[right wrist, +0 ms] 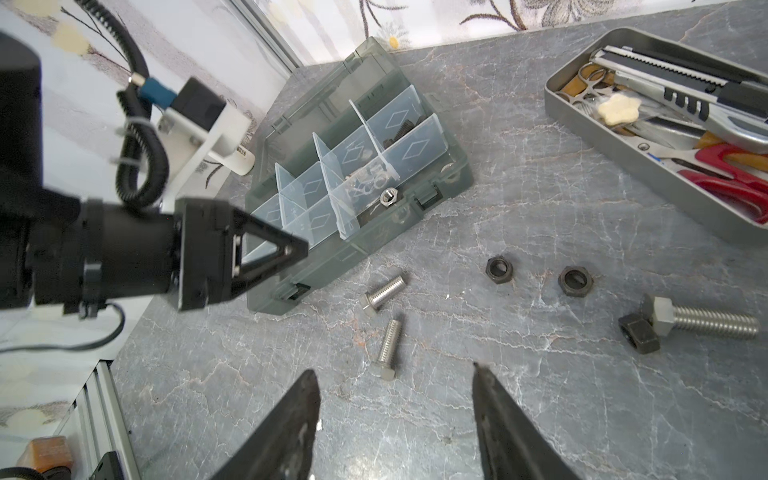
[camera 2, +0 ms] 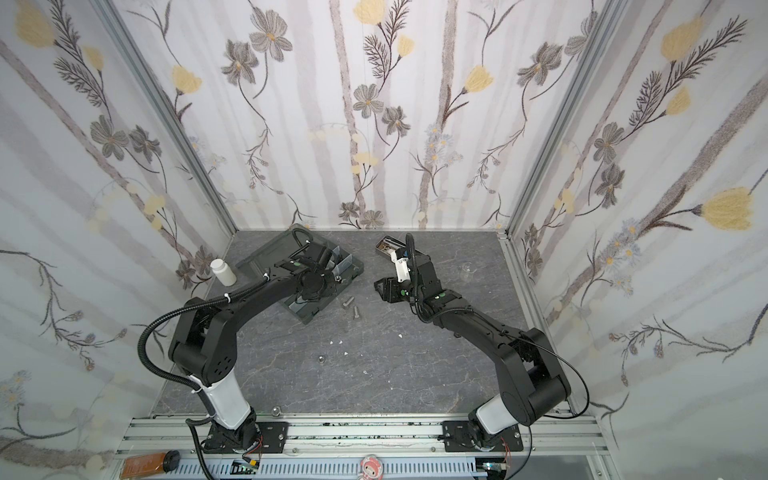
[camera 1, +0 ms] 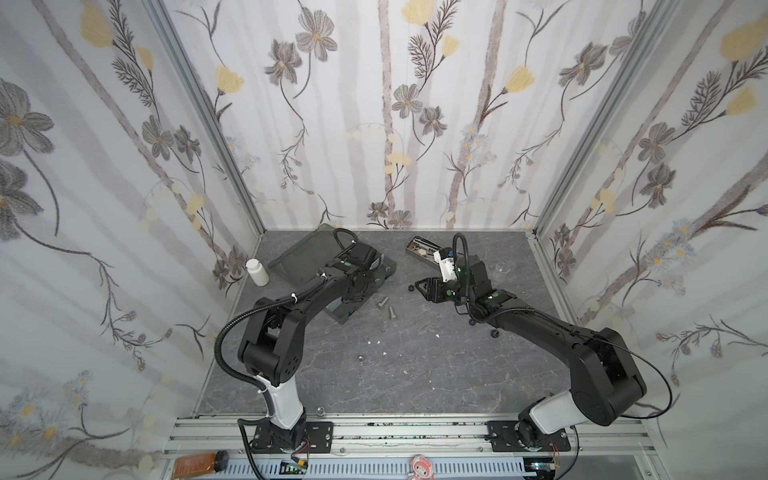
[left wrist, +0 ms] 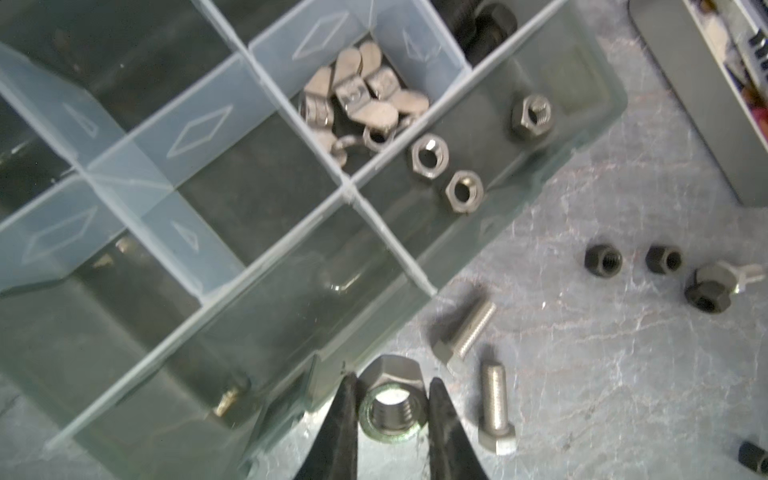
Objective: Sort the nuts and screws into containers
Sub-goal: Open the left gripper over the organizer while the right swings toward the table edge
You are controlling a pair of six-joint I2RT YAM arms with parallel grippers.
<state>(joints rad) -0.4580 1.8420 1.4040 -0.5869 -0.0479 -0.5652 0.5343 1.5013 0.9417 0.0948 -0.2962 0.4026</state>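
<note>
The left claw (left wrist: 392, 380) pinches a silver nut (left wrist: 392, 411) at the box (left wrist: 582, 95) wall, short of the compartment (left wrist: 486, 124) holding three nuts (left wrist: 430, 158), while the right claw (right wrist: 394, 370) gapes empty over two screws (right wrist: 384, 291) lying between it and the box, with black nuts (right wrist: 498, 270) and the tin (right wrist: 615, 137) nearby.

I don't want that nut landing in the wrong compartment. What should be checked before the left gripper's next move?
1. Grip: left gripper clamps the silver nut: ok.
2. Lid: organizer box stands open: ok.
3. Room: the compartment holding three loose nuts is not full: ok.
4. Aim: silver nut above that compartment: not ok, it hangs by the box's outer wall.
5. Clearance: right gripper open, apart from the box: ok.
</note>
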